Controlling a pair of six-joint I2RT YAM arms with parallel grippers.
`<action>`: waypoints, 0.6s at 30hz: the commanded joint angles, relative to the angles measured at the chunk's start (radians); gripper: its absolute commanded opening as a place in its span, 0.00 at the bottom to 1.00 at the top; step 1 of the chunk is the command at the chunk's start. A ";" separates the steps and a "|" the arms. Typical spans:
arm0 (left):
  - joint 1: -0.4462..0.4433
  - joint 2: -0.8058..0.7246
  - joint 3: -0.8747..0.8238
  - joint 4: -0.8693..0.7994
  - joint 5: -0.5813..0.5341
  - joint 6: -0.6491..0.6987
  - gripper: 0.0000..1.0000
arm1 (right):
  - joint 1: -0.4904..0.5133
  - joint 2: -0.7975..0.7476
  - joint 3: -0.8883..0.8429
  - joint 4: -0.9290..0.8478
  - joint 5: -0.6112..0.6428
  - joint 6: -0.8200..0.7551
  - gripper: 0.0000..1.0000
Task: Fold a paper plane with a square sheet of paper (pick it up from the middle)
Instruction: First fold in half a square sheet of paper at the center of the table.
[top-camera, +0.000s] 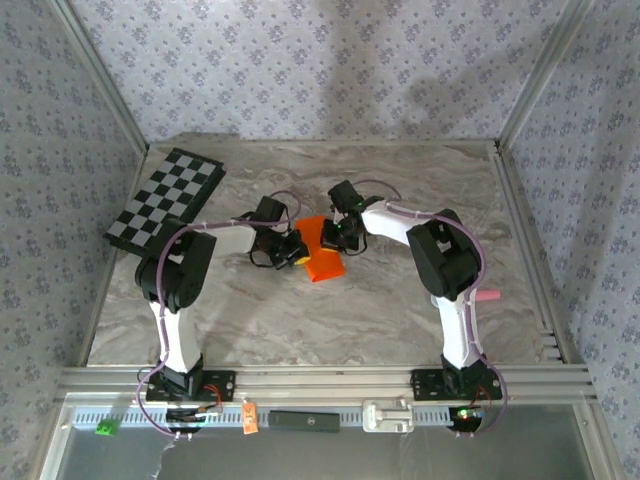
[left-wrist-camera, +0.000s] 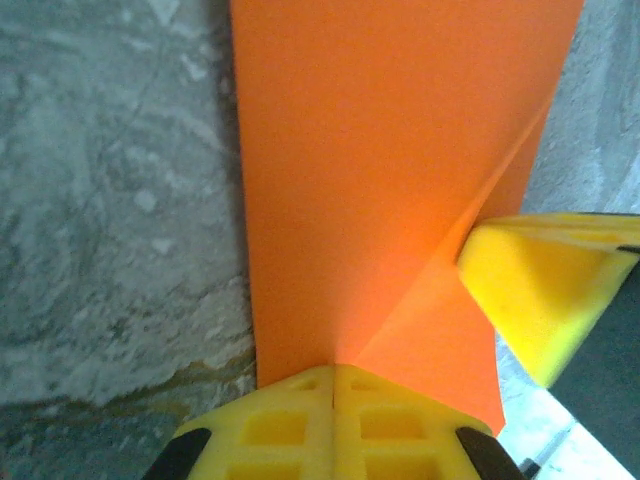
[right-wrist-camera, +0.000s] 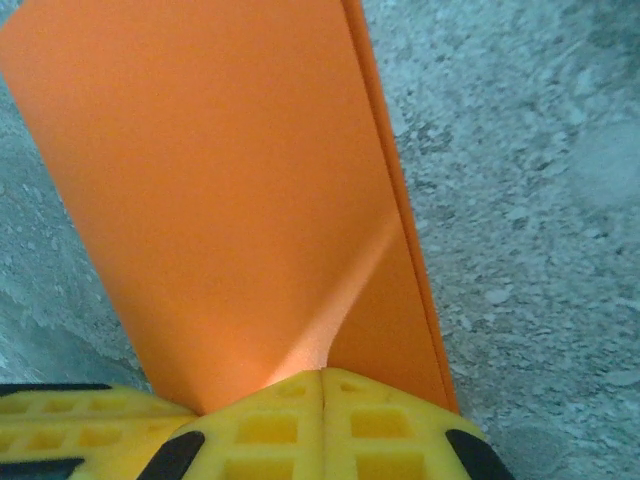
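Observation:
The square sheet of paper (top-camera: 320, 250) is bright orange and lies folded in the middle of the marble table, held between both arms. My left gripper (top-camera: 298, 256) is shut on its left edge. In the left wrist view the yellow jaws (left-wrist-camera: 333, 375) meet on the paper (left-wrist-camera: 380, 170), and a diagonal crease runs up to the right. My right gripper (top-camera: 336, 237) is shut on the opposite edge. In the right wrist view its jaws (right-wrist-camera: 322, 378) pinch the paper (right-wrist-camera: 220, 180), whose doubled layers show along the right edge. The right gripper's yellow finger (left-wrist-camera: 540, 290) touches the paper in the left wrist view.
A black-and-white checkerboard (top-camera: 165, 198) lies at the back left. A small pink object (top-camera: 487, 296) sits near the right arm by the table's right side. Aluminium frame rails (top-camera: 520, 250) and patterned walls enclose the table.

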 joint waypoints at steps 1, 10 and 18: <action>-0.025 -0.037 -0.034 -0.106 -0.068 0.029 0.02 | -0.012 0.101 -0.082 -0.076 0.119 0.041 0.00; -0.059 -0.084 -0.035 -0.068 -0.078 0.027 0.03 | -0.019 0.095 -0.109 -0.054 0.110 0.063 0.00; -0.059 -0.110 -0.019 0.005 -0.081 -0.007 0.04 | -0.024 0.062 -0.097 -0.036 0.085 0.090 0.00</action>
